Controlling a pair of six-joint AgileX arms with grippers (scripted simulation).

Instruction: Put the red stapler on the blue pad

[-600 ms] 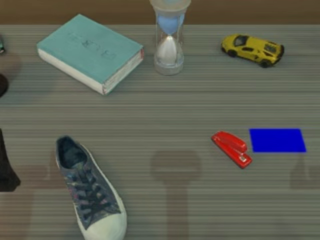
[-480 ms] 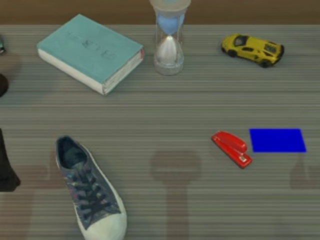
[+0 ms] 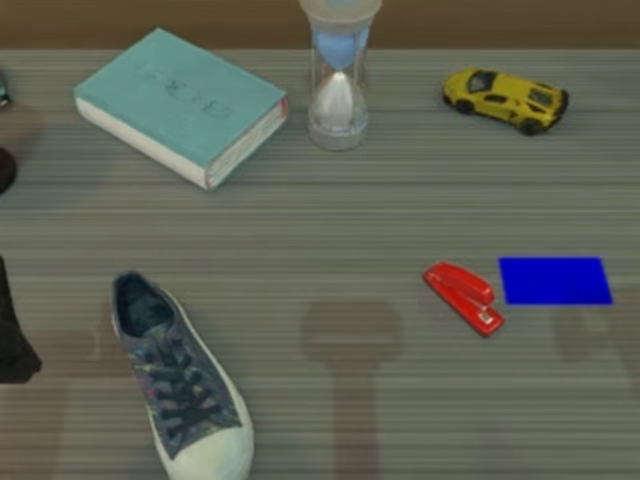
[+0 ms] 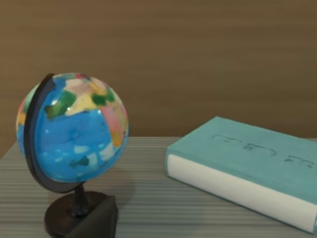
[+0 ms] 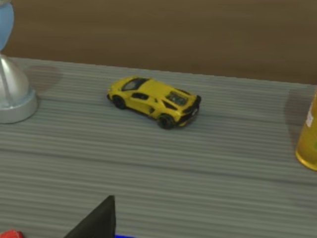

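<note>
The red stapler (image 3: 463, 297) lies slantwise on the table, right of centre, with its metallic tip toward the front. Just to its right lies the flat blue pad (image 3: 555, 280), a small gap between them. In the right wrist view only a corner of the stapler (image 5: 9, 234) and a sliver of the pad (image 5: 124, 236) show, beside a dark part of my right gripper (image 5: 99, 222). That gripper is outside the top view. My left arm (image 3: 10, 335) sits at the table's left edge, its gripper (image 4: 94, 224) near a globe.
A teal book (image 3: 180, 105) lies at the back left and an hourglass (image 3: 338, 75) stands at the back centre. A yellow toy car (image 3: 506, 98) is at the back right, a sneaker (image 3: 180, 380) at the front left. A globe (image 4: 72, 148) stands by the book.
A shadow on the table below the pad's right end has slid a little to the left. The stapler, the pad and the left arm have not moved.
</note>
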